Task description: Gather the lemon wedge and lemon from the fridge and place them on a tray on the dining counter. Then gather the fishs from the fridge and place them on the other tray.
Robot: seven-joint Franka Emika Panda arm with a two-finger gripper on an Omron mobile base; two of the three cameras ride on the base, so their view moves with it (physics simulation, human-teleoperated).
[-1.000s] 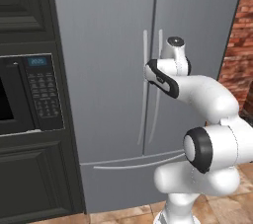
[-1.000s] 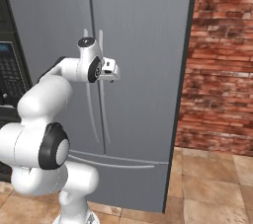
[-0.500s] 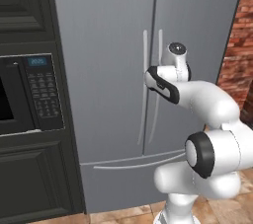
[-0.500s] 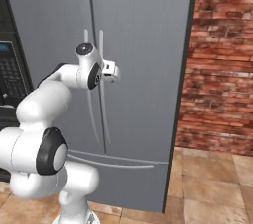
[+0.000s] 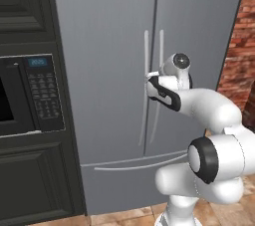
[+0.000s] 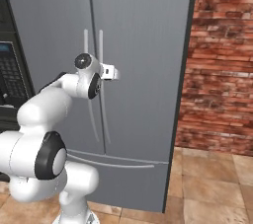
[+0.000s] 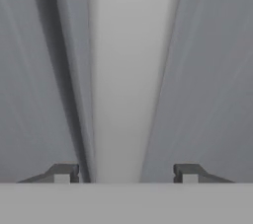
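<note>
The fridge is filling the centre of both base views, its doors closed. The end effector is sitting at the right door's handle, its fingertips spread on either side of the pale bar without pinching it. A microwave is showing at the left edge of the left base view, and a brick wall at the right of the right base view.

No readable txt; microwave panel shows a blue display & buttons, too blurry to read.
</note>
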